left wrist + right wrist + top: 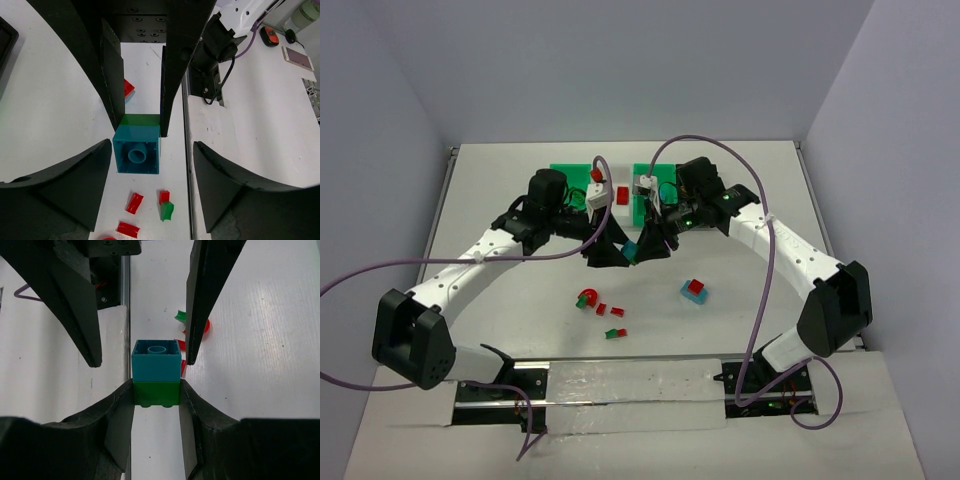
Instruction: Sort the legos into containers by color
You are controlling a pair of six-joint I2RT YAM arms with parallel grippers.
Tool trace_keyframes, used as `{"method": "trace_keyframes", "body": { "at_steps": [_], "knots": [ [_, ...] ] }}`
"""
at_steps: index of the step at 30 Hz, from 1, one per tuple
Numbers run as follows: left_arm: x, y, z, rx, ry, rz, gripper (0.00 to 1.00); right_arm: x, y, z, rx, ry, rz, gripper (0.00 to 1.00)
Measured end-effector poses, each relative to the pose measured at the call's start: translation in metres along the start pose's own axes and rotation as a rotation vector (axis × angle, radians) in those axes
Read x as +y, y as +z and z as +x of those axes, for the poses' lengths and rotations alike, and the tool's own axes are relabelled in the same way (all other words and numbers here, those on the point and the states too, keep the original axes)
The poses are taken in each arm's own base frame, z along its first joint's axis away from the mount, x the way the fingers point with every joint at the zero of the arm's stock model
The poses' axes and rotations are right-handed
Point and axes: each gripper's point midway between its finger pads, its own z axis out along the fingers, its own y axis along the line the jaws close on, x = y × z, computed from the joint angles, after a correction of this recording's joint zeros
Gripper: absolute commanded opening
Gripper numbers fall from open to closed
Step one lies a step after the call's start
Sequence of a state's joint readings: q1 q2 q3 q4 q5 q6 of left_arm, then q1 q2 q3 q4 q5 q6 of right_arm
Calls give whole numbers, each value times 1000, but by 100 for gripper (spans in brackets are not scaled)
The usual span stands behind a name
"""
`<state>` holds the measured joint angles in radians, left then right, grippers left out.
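Right tool [156,388] tight on green lego [156,396]

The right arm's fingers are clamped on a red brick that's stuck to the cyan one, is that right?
No, it is a green brick, not a red one, that the right arm's fingers are clamped on; it is stuck to the cyan brick. The right wrist view shows it.

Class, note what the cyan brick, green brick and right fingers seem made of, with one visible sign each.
Cyan brick: likely moulded plastic, smooth, faintly glossy; hollow tube inside.
Green brick: probably the same plastic; even colour, moulded studs.
Right fingers: matte black, perhaps plastic; the look leaves it open.
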<state>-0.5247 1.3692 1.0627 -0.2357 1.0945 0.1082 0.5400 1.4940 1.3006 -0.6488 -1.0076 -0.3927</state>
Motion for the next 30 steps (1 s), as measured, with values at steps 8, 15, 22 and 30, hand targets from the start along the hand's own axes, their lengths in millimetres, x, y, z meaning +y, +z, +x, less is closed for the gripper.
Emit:
{"method": "trace_keyframes", "body": {
  "at_steps": [8, 15, 22, 30],
  "knots": [
    [3, 2, 2, -1, -26, 5, 29, 6, 0, -2, -5, 0, -18, 0],
    [4, 2, 0, 1, -27, 7, 0, 6, -1, -1, -4, -8, -8, 0],
    [43, -29, -13, -58, -100, -89, 0, 3, -12, 30, 30, -3, 59, 0],
    [129, -29, -49, -86, -50, -324, 2, -28, -54, 67, 35, 103, 234, 0]
  ]
}}
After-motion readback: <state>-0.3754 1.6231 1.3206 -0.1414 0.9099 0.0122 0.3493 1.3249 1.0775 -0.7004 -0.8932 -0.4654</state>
